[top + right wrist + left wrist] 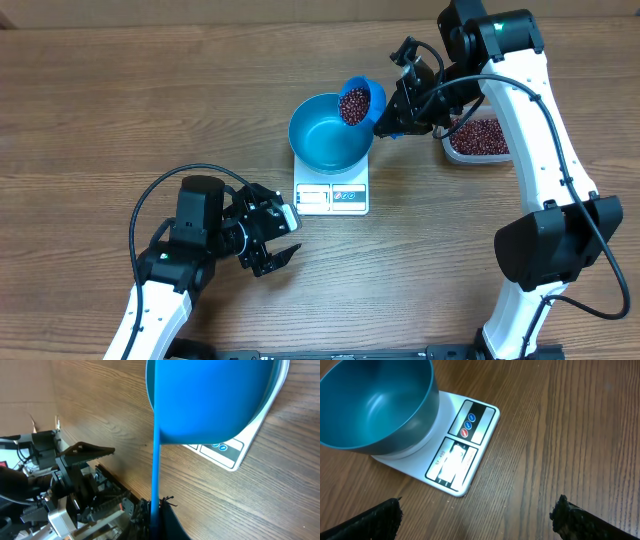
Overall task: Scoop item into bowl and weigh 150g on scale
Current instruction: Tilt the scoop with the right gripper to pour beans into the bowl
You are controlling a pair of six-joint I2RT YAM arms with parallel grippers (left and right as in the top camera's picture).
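The teal-blue bowl (pixel 325 135) stands on the white scale (pixel 332 196); its inside shows bare in the left wrist view, bowl (pixel 375 405), scale (pixel 462 455). My right gripper (pixel 393 122) is shut on the handle of a bright blue scoop (pixel 360 102), which is tilted over the bowl's right rim with a load of red-brown beans (pixel 352 105). From the right wrist I see the scoop's underside (pixel 210 400) and my right gripper (pixel 157 507) clamped on the thin handle. My left gripper (pixel 285 238) rests open near the scale's front left corner, nothing between its fingers (pixel 385 517).
A small clear tub (pixel 478 138) of the same beans sits to the right of the scale, partly behind the right arm. The left arm (pixel 65 475) occupies the table's near left area.
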